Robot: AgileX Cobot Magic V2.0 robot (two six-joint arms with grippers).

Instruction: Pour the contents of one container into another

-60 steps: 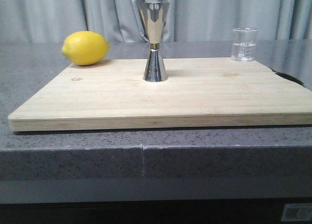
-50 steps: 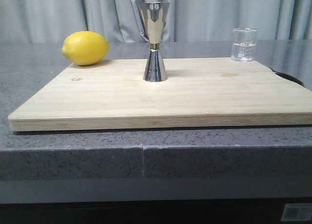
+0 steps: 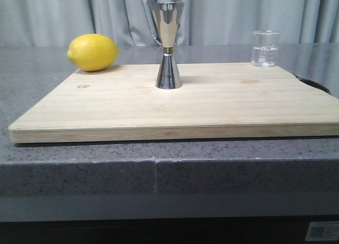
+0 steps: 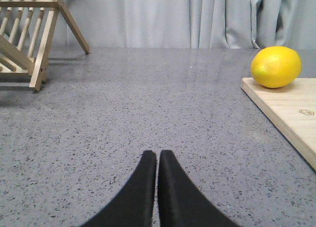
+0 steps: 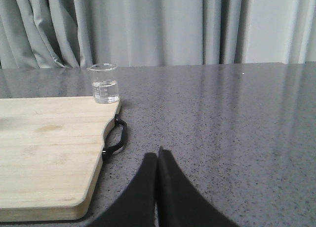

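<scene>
Pale bamboo fills most of the front view: a broad cutting board (image 3: 175, 103) lies on the speckled grey countertop (image 3: 79, 164). The steel jigger (image 3: 168, 45) stands upright near the board's far middle, and a lemon (image 3: 93, 52) sits at the far left corner. The glass beaker (image 3: 265, 48) stands upright at the far right, at the board's back edge, well apart from the jigger (a little clear liquid seems to sit in its bottom). Neither arm shows here.

From the left wrist, the left gripper (image 4: 158, 160) hangs low over bare counter with its black fingers pressed together and nothing between them. The lemon and the board's corner lie off to one side, and a wooden rack (image 4: 29, 34) stands farther back.

From the right wrist, the right gripper (image 5: 158, 158) is likewise closed and empty, over the counter beside the board's black handle (image 5: 116, 138). The beaker stands beyond that handle, untouched.

As I judge it, nothing of the task is done yet: the beaker has still to be grasped, carried to the jigger and tipped.
</scene>
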